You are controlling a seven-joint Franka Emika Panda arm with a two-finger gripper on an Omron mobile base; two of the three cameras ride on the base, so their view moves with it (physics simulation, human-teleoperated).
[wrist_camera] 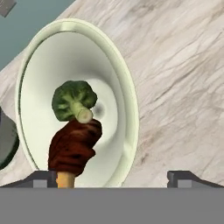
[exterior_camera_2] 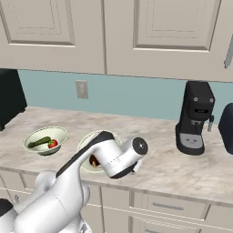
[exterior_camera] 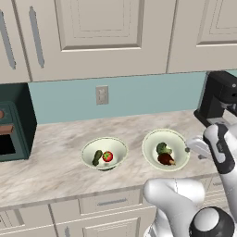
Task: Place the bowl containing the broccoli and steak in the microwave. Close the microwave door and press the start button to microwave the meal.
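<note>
The cream-white bowl [exterior_camera: 172, 134] stands on the counter, right of centre, with the broccoli [exterior_camera: 162, 148] and the steak [exterior_camera: 166, 159] in it. In the hand view the bowl [wrist_camera: 74, 57] is close below, the broccoli [wrist_camera: 73, 99] lying against the steak [wrist_camera: 73, 146]. My gripper [exterior_camera: 189, 149] hovers at the bowl's right rim. It is open [wrist_camera: 113, 178], the rim running between its two fingertips, one over the steak side and one over the bare counter. The microwave and its door are out of view.
A similar bowl [exterior_camera: 104, 153] with tomato and cucumber sits to the left [exterior_camera_2: 45, 140]. A dark green toaster oven [exterior_camera: 11, 122] stands at the far left, and a black coffee machine [exterior_camera_2: 195, 118] at the right. Wall cabinets hang overhead.
</note>
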